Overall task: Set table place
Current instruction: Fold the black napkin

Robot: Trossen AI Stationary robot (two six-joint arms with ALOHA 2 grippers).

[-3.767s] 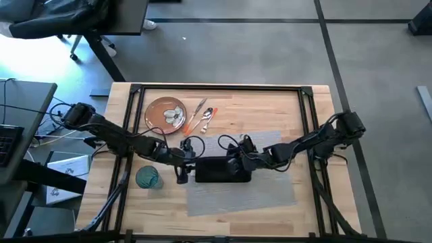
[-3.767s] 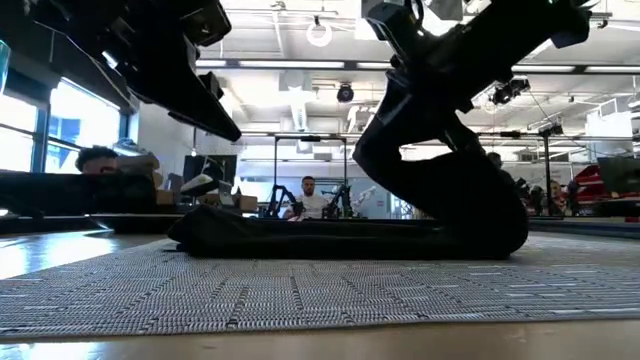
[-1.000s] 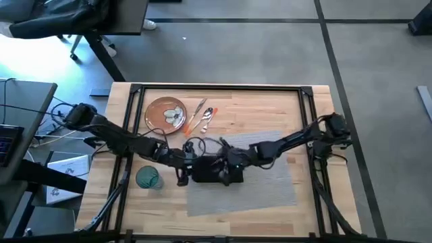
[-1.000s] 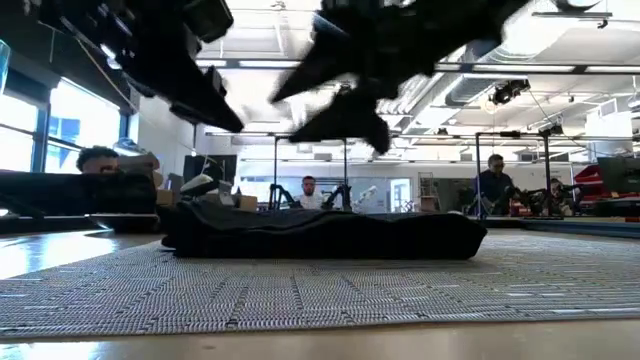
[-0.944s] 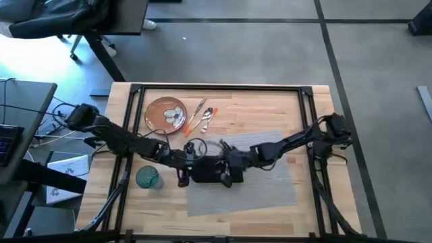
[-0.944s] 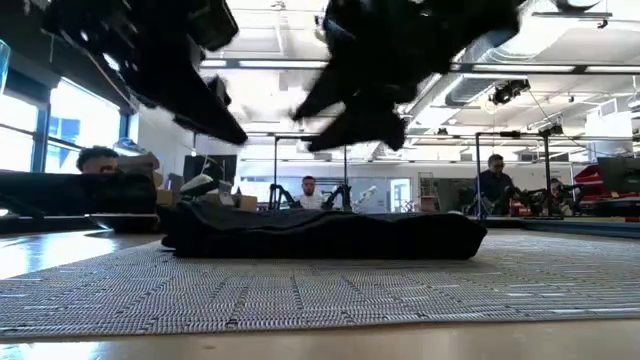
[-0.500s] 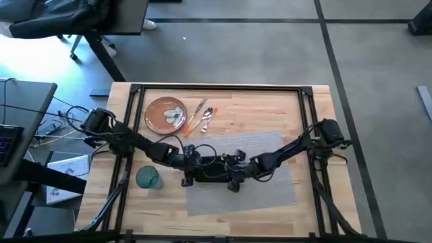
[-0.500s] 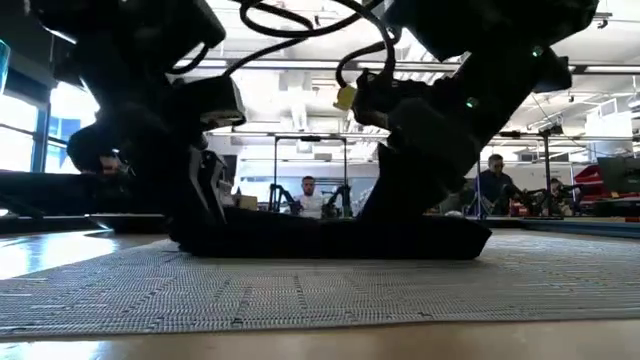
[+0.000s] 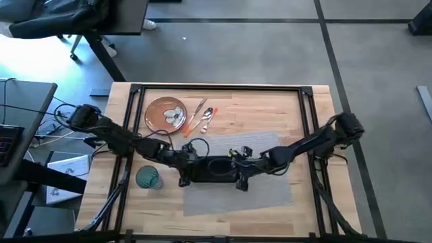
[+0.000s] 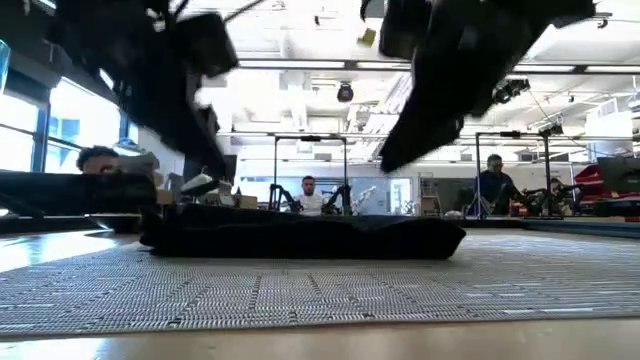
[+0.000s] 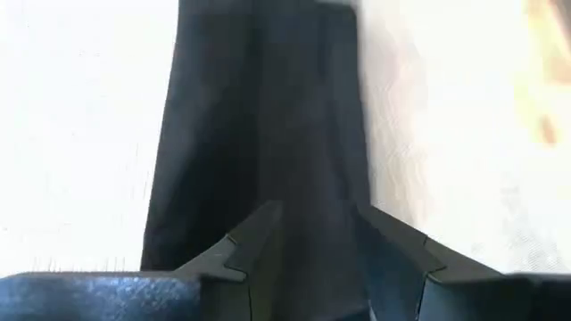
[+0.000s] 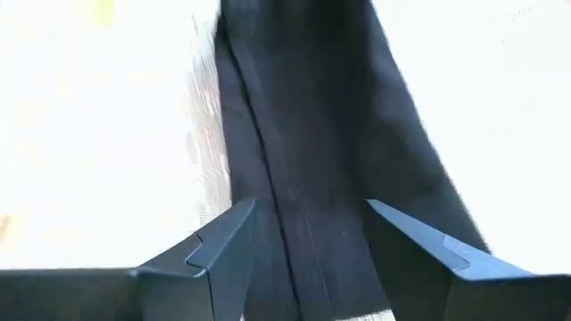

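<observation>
High view: napkin point(image 9: 212, 169) now farther left.

Bench point(image 9: 270, 108): large rectangular light-wood plank top on a black metal frame.

Lying directly on it:
- Grey rectangular woven placemat point(image 9: 270, 192), under both pincers, reaching out past the right pincer point(image 9: 241, 183).
- Round orange-brown plate with white motif point(image 9: 165, 113), well beyond the left pincer point(image 9: 183, 179), toward the far edge.
- Orange-handled silver cutlery point(image 9: 202, 118), just beside the plate, on the side toward the right pincer.
- Teal glass point(image 9: 148, 177), upright, near the left pincer on its outer side, off the placemat.
</observation>
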